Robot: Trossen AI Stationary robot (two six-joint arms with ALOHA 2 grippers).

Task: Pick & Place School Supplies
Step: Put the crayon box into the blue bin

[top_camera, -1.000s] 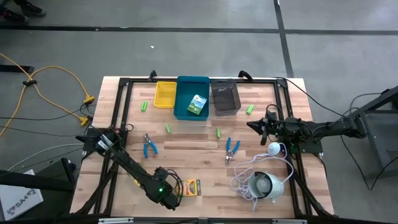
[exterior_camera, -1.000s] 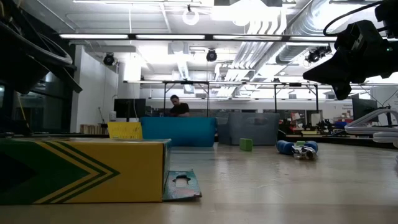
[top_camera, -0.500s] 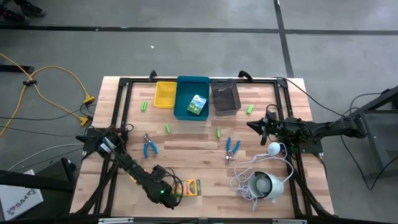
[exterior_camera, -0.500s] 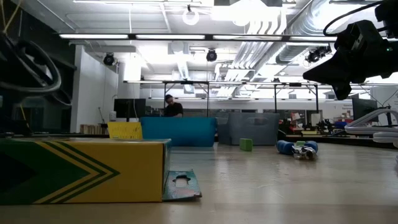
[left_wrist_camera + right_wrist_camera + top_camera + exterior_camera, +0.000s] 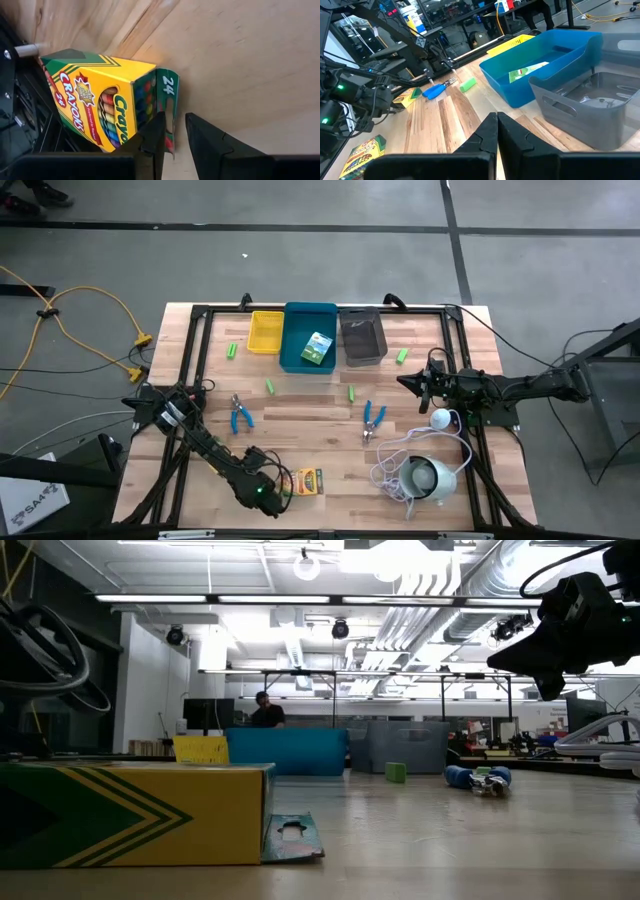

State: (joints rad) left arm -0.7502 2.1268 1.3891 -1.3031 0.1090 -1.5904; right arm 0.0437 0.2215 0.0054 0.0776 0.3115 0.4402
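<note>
One yellow-green crayon box (image 5: 308,480) lies flat near the table's near edge, its end flap (image 5: 167,95) open. My left gripper (image 5: 175,131) hovers at that flap with a narrow gap between its fingers. A small white-and-green box (image 5: 318,348) lies in the blue bin (image 5: 300,362). Two blue-handled tools (image 5: 240,416) (image 5: 373,417) and several green pieces, such as one (image 5: 269,386), lie on the wood. My right gripper (image 5: 496,122) waits shut above the table's right side, beside the grey bin (image 5: 590,102). My left gripper has its fingertips (image 5: 156,131) on either side of the open flap's free end (image 5: 172,142), coming down at a slant from the table's left. I cannot tell whether they touch it. The box lies flat on the table.
Yellow bin (image 5: 265,332), blue bin and grey bin (image 5: 362,337) stand in a row at the far edge. A round white device (image 5: 425,477) with coiled cord (image 5: 392,462) fills the near right corner. A black frame runs along the table's edges. A person moves far behind.
My left arm has drawn back a little toward the table's left, and its gripper has moved slightly away from the crayon box. The box itself has stayed where it was. The person in the background has walked to the left.
</note>
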